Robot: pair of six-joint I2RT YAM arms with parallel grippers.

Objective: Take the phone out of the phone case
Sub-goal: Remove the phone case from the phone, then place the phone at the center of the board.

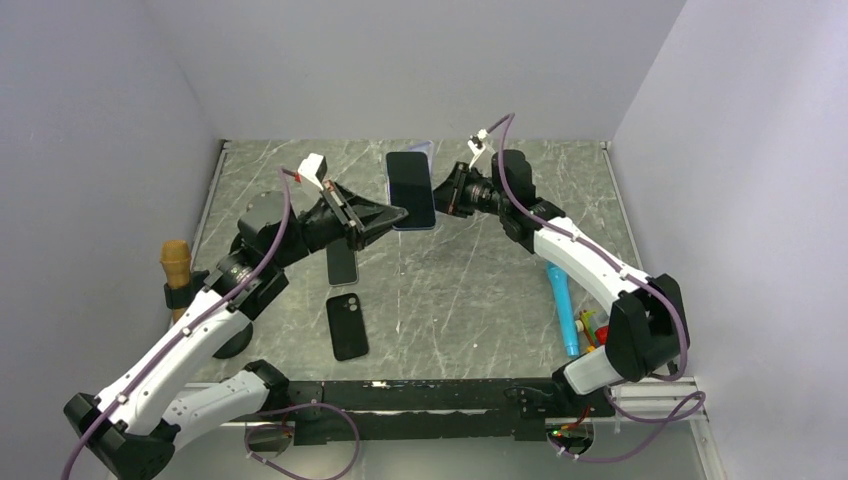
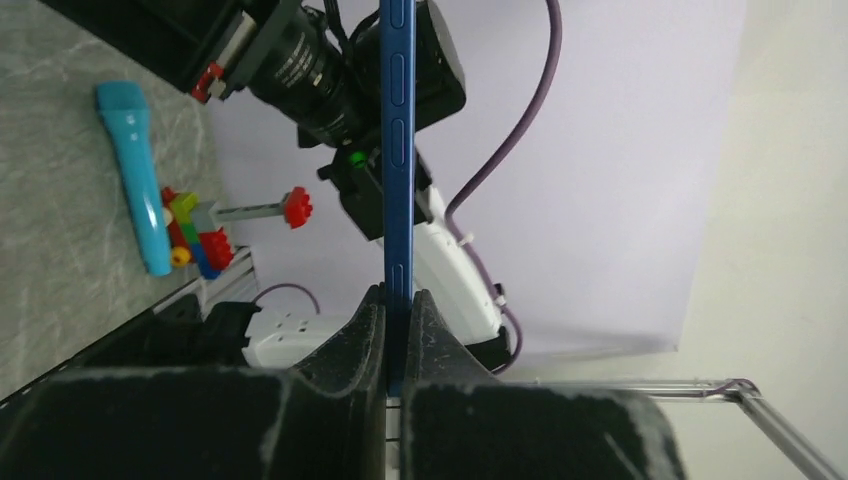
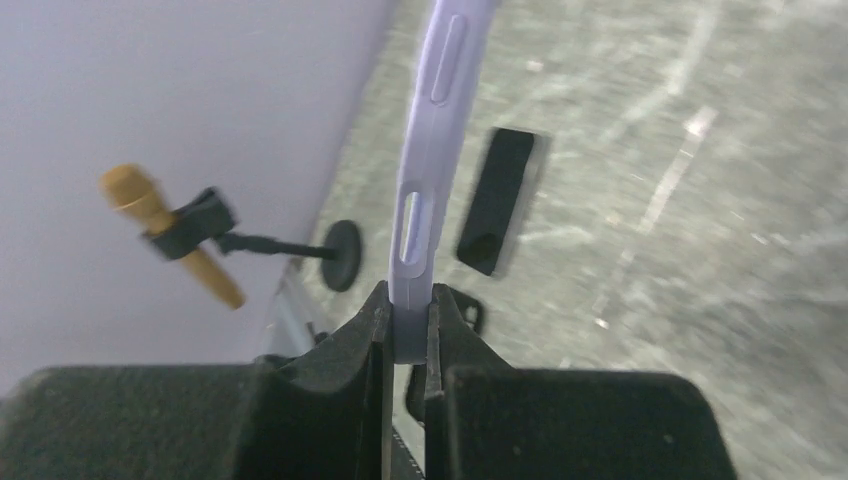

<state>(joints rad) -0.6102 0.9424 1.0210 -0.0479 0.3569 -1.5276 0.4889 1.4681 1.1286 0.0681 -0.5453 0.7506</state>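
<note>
A blue phone (image 1: 410,190) with a dark screen is held up above the back of the table between both grippers. My left gripper (image 1: 398,212) is shut on its lower left edge. In the left wrist view the phone's blue edge (image 2: 397,150) stands clamped between my fingers (image 2: 398,300). My right gripper (image 1: 440,197) is shut on the lavender phone case (image 3: 430,200), clamped edge-on at my fingers (image 3: 408,300). In the top view a strip of the case (image 1: 426,149) shows behind the phone's top right corner. I cannot tell how far the phone sits in the case.
A dark phone (image 1: 342,262) and a black phone (image 1: 347,326) lie flat on the marble table (image 1: 470,290). A blue toy microphone (image 1: 562,305) and toy bricks (image 1: 590,325) lie at the right. A brown microphone (image 1: 177,262) stands on a stand at the left edge.
</note>
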